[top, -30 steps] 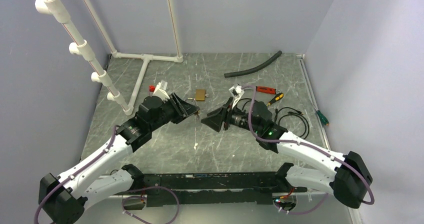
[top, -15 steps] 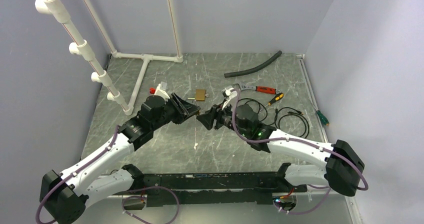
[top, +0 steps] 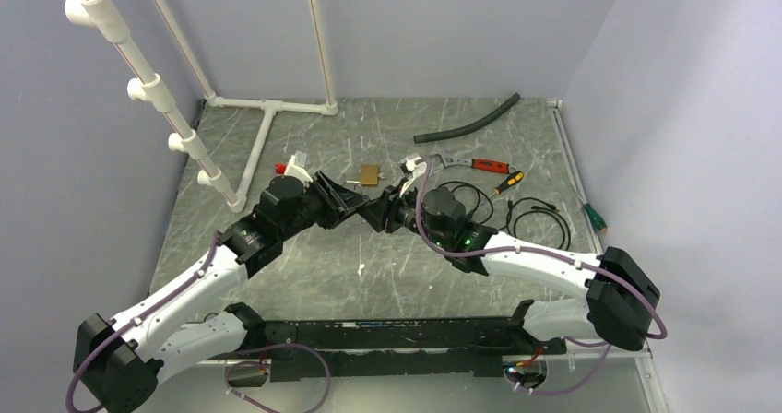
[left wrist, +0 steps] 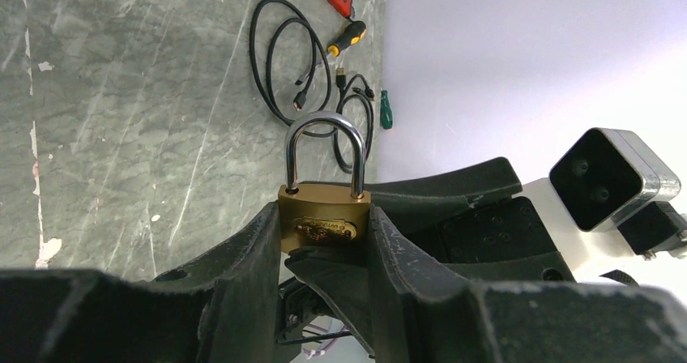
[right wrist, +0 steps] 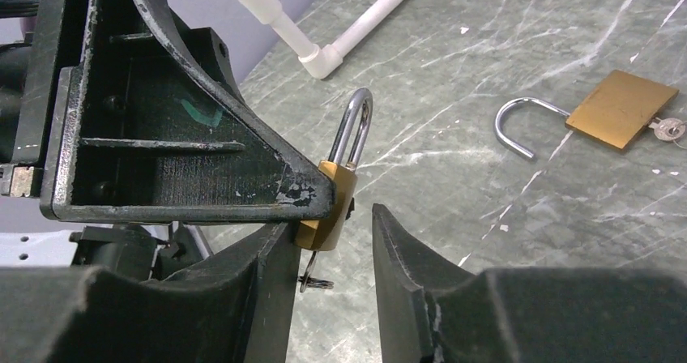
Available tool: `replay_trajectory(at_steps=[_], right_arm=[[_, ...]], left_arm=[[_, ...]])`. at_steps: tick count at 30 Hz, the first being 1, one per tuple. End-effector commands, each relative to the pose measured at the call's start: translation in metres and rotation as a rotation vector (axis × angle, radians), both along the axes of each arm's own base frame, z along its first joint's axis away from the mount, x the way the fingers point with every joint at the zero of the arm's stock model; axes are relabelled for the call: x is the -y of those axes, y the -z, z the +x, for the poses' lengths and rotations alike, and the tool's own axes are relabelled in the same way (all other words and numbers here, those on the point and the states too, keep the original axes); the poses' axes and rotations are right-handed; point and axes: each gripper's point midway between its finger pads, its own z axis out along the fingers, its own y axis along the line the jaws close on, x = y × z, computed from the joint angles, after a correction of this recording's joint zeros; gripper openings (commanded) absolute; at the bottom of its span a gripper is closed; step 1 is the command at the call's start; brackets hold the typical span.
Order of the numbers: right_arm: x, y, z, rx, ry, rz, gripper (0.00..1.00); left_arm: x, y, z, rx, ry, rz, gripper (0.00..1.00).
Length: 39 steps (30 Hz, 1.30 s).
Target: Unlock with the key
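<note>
Your left gripper [left wrist: 324, 241] is clamped on the small padlock [right wrist: 332, 205], which looks locked, the key [right wrist: 313, 270] hangs from its bottom, and your right gripper [right wrist: 336, 249], fingers apart around the key, has yet to pinch and turn it.

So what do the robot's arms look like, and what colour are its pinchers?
The left arm and the right arm are both white shells with chunky black joints. A thin purple cable loops along each. The right one has a little green light. The left gripper and the right gripper each have two thick, curved black fingers, scuffed pale at the edges.
</note>
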Motion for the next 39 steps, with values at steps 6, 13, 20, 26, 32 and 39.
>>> replay_trajectory(at_steps=[6, 13, 20, 26, 32, 39], right_arm=[[-0.005, -0.033, 0.010, 0.062, 0.038, 0.079, 0.25], [0.000, -0.030, 0.014, 0.054, 0.077, 0.068, 0.00], [0.004, -0.030, 0.013, 0.056, 0.083, 0.064, 0.00], [0.010, -0.026, 0.011, 0.052, 0.093, 0.052, 0.00], [0.016, -0.024, 0.004, 0.055, 0.080, 0.043, 0.00], [0.009, -0.028, -0.034, 0.119, -0.135, 0.064, 0.00]], left_arm=[[0.003, -0.031, -0.001, 0.052, 0.004, -0.072, 0.00], [-0.001, -0.032, -0.003, 0.058, -0.006, -0.070, 0.00], [-0.003, -0.032, -0.005, 0.095, -0.002, -0.082, 0.40], [-0.015, -0.032, -0.007, 0.138, -0.027, -0.032, 0.95], [-0.038, -0.049, -0.012, 0.415, -0.054, 0.027, 0.99], [-0.051, -0.063, -0.038, 0.680, 0.029, 0.128, 0.99]])
